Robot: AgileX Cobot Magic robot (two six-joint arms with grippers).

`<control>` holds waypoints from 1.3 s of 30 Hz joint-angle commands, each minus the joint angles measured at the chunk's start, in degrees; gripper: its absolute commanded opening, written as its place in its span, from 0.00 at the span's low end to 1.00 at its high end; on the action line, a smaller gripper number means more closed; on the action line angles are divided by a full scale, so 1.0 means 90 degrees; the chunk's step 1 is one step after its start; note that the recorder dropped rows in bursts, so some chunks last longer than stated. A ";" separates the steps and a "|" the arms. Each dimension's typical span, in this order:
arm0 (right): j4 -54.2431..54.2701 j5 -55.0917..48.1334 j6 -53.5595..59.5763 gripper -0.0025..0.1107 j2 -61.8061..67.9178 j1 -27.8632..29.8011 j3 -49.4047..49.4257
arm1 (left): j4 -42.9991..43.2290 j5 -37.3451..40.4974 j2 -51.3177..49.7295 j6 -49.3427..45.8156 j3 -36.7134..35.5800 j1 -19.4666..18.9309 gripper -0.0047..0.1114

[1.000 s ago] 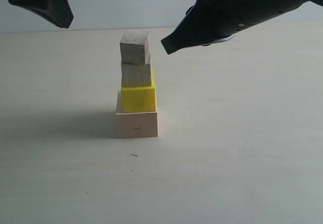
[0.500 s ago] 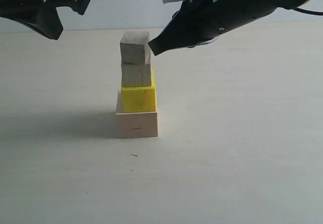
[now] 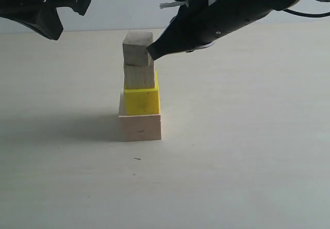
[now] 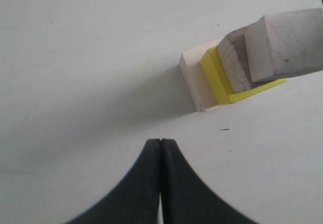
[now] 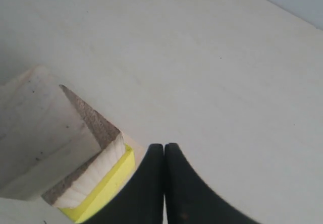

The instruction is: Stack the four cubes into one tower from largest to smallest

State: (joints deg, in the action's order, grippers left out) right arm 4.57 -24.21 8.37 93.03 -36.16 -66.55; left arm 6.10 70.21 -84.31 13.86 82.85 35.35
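The tower stands mid-table in the exterior view: the large pale wooden cube (image 3: pixel 139 128) with its small dark mark at the bottom, then the yellow cube (image 3: pixel 142 101), the tan wooden cube (image 3: pixel 139 77) and the whitish cube (image 3: pixel 137 48) on top. My right gripper (image 3: pixel 153 52) is shut, its tip at the whitish cube's right face, touching or nearly so. My left gripper (image 3: pixel 51 32) hangs shut, high and well to the left of the tower. The left wrist view shows the shut left gripper (image 4: pixel 160 141) and the leaning-looking tower (image 4: pixel 222 77). In the right wrist view the shut right gripper (image 5: pixel 164 146) is beside the whitish cube (image 5: pixel 35 128).
The pale table (image 3: pixel 242 151) spreads on all sides of the tower, with a tiny dark speck (image 3: pixel 136 158) in front of it. A light wall (image 3: pixel 129 4) runs behind the far edge. The right arm (image 3: pixel 242 7) reaches in from the upper right.
My right gripper has come down and leftward until its tip meets the whitish cube's right side. The left gripper shifted slightly early on, then held still. The tower has not moved.
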 commanded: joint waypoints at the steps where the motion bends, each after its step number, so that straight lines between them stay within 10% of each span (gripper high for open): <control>1: -0.0078 0.0167 0.0069 0.02 0.0000 0.0035 -0.0056 | 0.0073 -0.0028 0.0075 -0.0002 -0.0029 -0.0005 0.04; 39: 0.0808 -0.0301 0.1470 0.02 -0.0339 0.0035 -0.0056 | 0.0208 -0.0028 0.0075 -0.0029 -0.0029 -0.0005 0.04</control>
State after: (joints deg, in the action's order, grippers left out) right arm 11.61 -25.38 20.49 91.19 -36.16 -66.66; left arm 7.47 70.21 -84.19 13.75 82.85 35.35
